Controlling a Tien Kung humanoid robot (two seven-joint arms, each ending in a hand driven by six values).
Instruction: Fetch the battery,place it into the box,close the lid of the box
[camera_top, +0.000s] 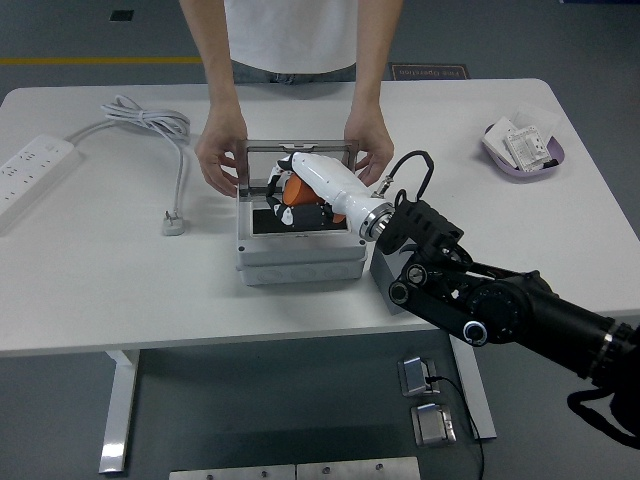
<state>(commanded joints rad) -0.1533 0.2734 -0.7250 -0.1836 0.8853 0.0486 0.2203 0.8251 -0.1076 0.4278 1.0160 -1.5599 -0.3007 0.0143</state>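
An orange battery (298, 190) is held in my right hand (285, 196), whose fingers are curled around it. The hand is over the dark opening of the grey box (298, 258), with the battery low in it. The box's clear lid (297, 153) stands upright at the back. A person at the far side grips the lid's two sides, one hand (220, 158) on the left and the other hand (367, 150) on the right. My right arm hides most of the grey foam block (381, 270) beside the box. My left hand does not show.
A white power strip (30, 166) and its coiled cable (150, 125) lie at the far left, the plug (174, 222) left of the box. A purple dish (522, 148) with white packets sits at the far right.
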